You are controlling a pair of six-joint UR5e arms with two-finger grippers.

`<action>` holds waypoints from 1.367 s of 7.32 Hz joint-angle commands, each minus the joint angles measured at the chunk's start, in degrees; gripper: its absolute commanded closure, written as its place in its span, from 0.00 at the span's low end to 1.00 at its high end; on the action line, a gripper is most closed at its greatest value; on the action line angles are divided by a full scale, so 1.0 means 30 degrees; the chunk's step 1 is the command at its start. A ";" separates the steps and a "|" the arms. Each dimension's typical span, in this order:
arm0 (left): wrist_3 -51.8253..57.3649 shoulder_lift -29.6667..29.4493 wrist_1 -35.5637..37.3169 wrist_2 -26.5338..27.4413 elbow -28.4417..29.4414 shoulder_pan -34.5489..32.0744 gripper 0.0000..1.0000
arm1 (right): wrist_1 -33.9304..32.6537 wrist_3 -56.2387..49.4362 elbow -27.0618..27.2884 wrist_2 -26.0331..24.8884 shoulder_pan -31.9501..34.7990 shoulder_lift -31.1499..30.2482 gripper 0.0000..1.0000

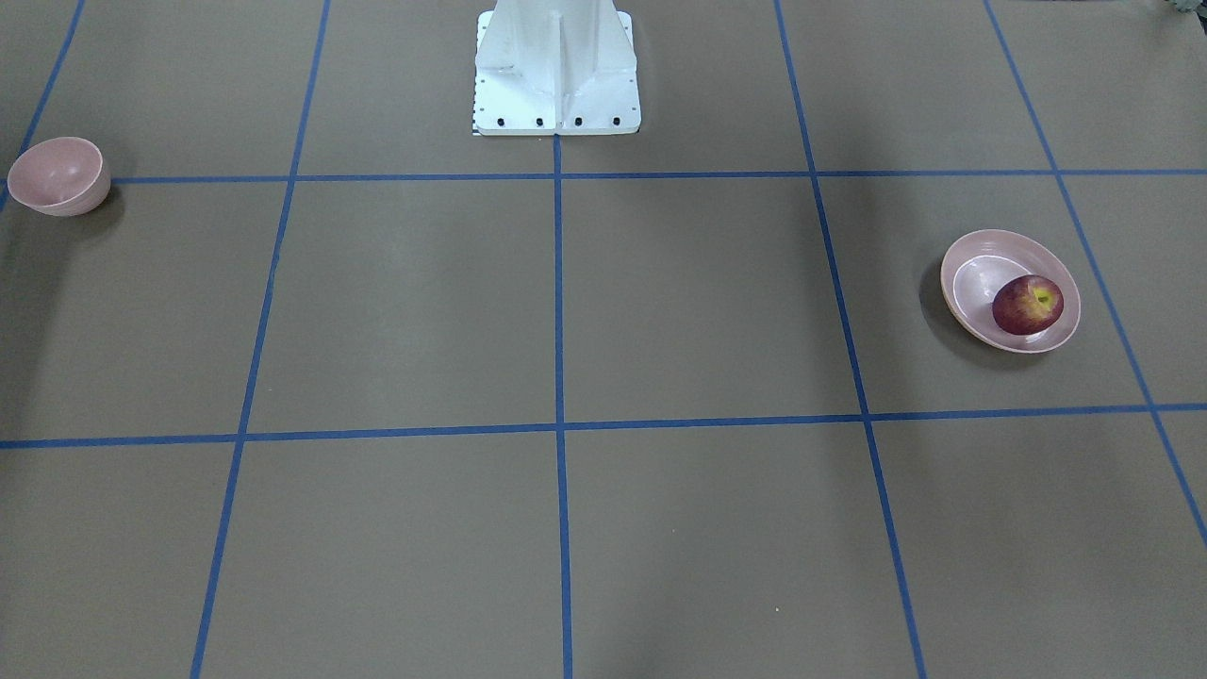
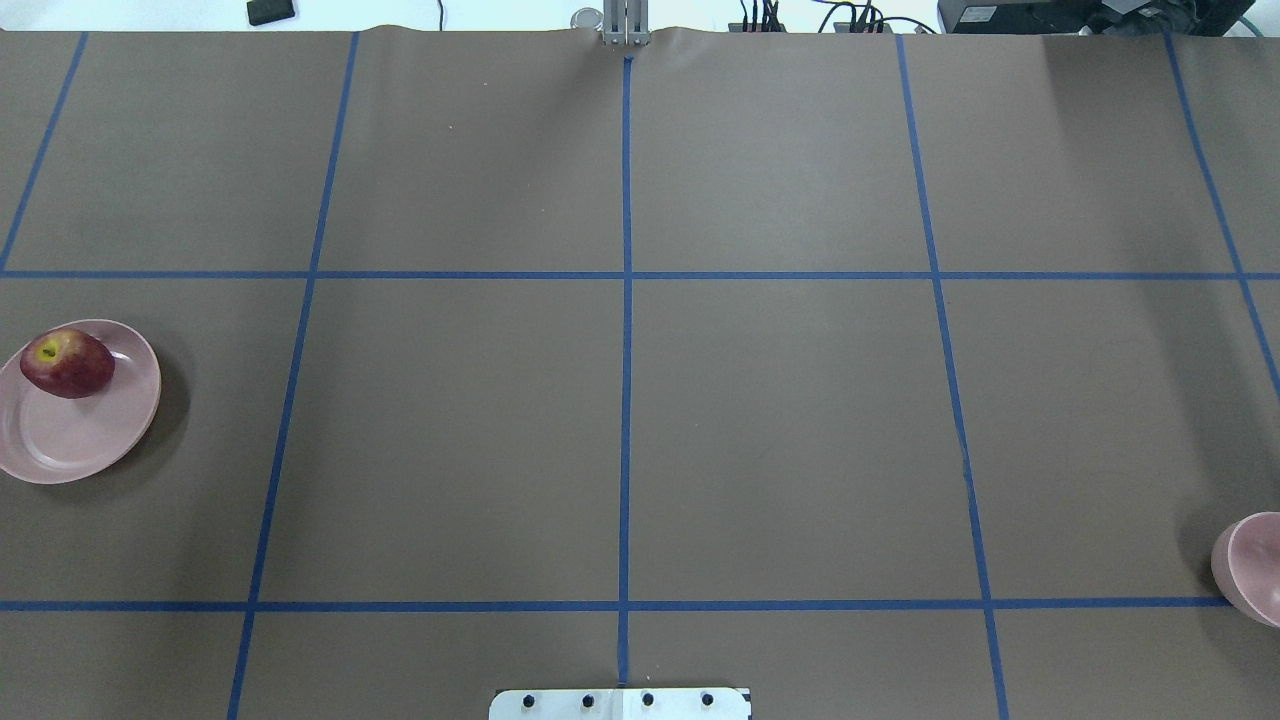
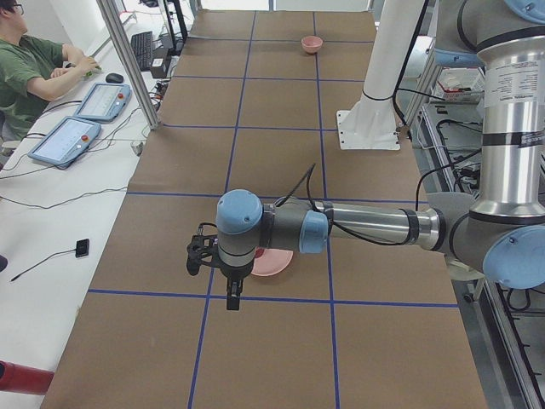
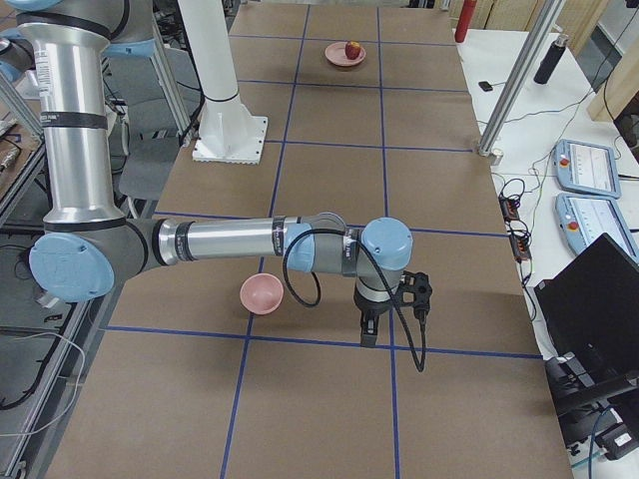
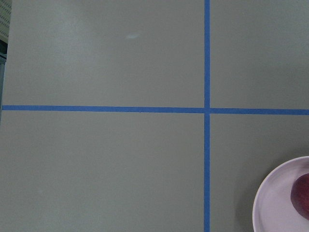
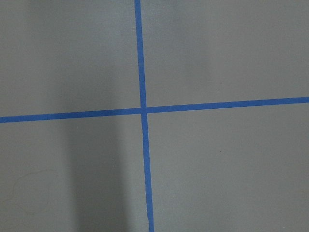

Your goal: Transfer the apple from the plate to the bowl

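The bench is covered in brown paper and marked into squares with blue tape. The left arm stretches out low over the end on the robot's left, and the right arm does the same over the opposite end. The white pedestal stands at the middle of the robot's edge. An operator sits past the far edge, beside two control tablets.

The plate lies flat close to the left end, about midway between the robot's edge and the far edge. In the left side view the arm's wrist hides most of it. The bowl stands upright at the right end, nearer the robot's edge, just beside the right arm's forearm. Between the two dishes runs the whole taped surface.

The apple sits on the plate, on the half toward the far edge. Its stem hollow faces up, tipped toward the left end, and its wider axis runs roughly along the bench.

The left gripper and the right gripper both point down and hang above the paper — each shows only in a side view, so I cannot tell how their jaws stand.
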 commanded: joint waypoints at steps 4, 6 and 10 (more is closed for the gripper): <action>0.0029 0.0008 0.0007 -0.0028 0.0162 0.0008 0.02 | 0.0039 -0.0051 0.0086 0.0211 -0.0259 -0.0257 0.00; 0.0030 0.0414 0.0094 -0.0291 0.0076 0.0008 0.02 | 0.0068 0.0297 0.0964 0.0239 -0.1045 -0.0170 0.00; 0.0029 0.0535 -0.0227 -0.4539 -0.0188 0.0038 0.02 | -0.2007 0.2379 0.2278 0.1848 -0.3277 -0.0724 0.00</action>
